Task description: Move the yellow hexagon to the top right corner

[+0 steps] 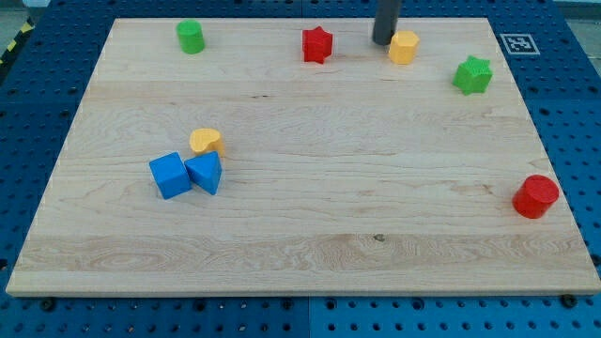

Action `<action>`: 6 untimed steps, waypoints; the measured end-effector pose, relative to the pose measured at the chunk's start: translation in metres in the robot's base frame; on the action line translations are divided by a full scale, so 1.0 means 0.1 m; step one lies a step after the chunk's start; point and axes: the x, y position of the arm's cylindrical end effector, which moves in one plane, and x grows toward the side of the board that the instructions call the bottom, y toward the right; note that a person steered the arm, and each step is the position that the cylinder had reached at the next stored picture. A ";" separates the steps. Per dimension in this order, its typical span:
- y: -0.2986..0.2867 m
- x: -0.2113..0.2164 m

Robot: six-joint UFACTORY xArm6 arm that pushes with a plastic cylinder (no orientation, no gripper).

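The yellow hexagon [404,47] lies near the view's top, right of centre, on the wooden board [310,216]. My tip [382,41] is at the end of the dark rod and stands right against the hexagon's left side. A green star [472,75] lies to the right of the hexagon, closer to the board's top right corner. A red star [317,44] lies to the left of my tip.
A green cylinder [191,37] sits at the top left. A yellow heart [206,142], a blue cube [170,176] and a blue triangular block [205,172] cluster at the left. A red cylinder [536,196] sits at the right edge.
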 end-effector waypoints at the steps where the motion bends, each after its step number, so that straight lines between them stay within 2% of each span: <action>1: -0.07 0.04; 2: -0.33 0.15; 3: -0.25 0.49; 5: 0.55 0.06; 6: 0.57 0.11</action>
